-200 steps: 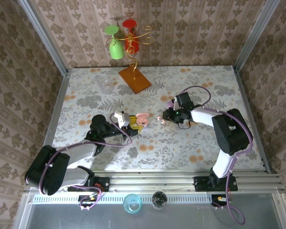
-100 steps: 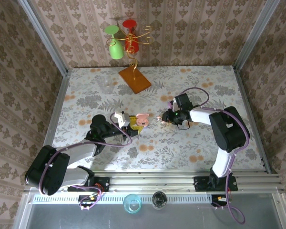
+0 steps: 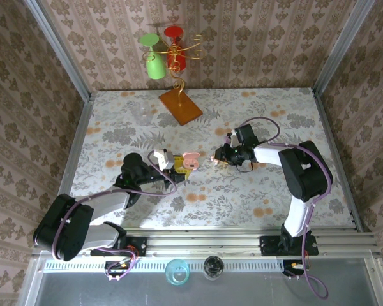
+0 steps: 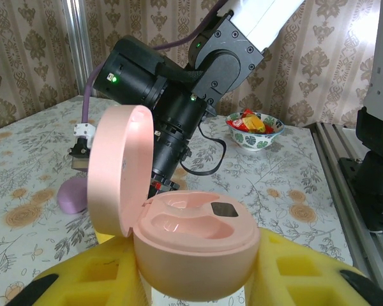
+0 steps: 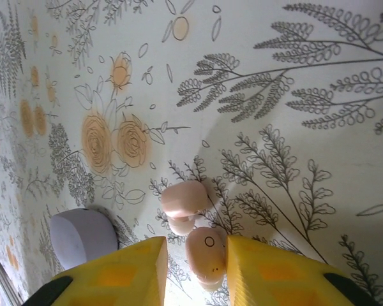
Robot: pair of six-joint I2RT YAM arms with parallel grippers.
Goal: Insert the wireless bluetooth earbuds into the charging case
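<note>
Earbud (image 5: 205, 254), pink, lies on the table (image 5: 306, 95) between the narrowly parted jaws of the right gripper (image 5: 196, 242), against one finger with a gap at the other. A second earbud (image 5: 185, 199) touches it at 11 o'clock. The left gripper (image 3: 182, 164) is clamped on the open pink case (image 4: 191, 248), at 9 o'clock from both.

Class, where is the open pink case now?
In the top view the pink case sits mid-table, held by the left gripper, the right gripper just right of it.
</note>
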